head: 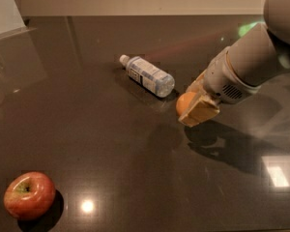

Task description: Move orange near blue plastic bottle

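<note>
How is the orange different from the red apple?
The orange is plain orange; the apple is shiny red with a greenish top. The orange is clamped in the gripper beside the blue plastic bottle; the apple rests alone on the table. Both are round fruits.

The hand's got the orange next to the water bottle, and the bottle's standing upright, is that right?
Not quite: the camera view shows the water bottle lying on its side. The hand does hold the orange next to it.

Dark glossy table [87,129]: bottle [147,75] on its side, upper ctr; apple [29,195] bottom left. Gripper [190,108] clasping orange [183,102], ctr-right, just beside bottle.
</note>
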`<action>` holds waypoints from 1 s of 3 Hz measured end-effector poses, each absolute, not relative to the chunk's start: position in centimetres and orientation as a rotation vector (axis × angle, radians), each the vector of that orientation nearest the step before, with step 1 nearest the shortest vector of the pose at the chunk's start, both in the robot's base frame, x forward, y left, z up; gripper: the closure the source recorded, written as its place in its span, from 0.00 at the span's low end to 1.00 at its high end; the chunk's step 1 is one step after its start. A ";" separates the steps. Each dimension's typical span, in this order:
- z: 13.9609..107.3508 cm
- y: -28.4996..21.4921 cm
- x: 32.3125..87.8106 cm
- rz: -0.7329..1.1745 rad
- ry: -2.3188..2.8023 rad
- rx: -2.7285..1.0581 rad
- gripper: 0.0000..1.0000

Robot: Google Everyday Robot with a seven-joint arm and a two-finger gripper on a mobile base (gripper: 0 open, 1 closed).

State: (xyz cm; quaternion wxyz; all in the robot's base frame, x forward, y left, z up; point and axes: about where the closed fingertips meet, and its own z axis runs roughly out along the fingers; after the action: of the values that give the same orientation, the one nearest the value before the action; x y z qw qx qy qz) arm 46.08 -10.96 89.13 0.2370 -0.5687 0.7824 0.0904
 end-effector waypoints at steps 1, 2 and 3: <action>89.0 -11.4 49.1 0.274 2.145 -1.490 1.00; 88.3 -11.2 51.1 0.301 2.140 -1.456 1.00; 87.7 -10.9 52.5 0.306 2.140 -1.450 0.82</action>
State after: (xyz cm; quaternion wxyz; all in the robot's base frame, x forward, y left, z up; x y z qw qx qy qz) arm 52.48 -10.87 87.71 0.2660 -0.5371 0.7924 0.1134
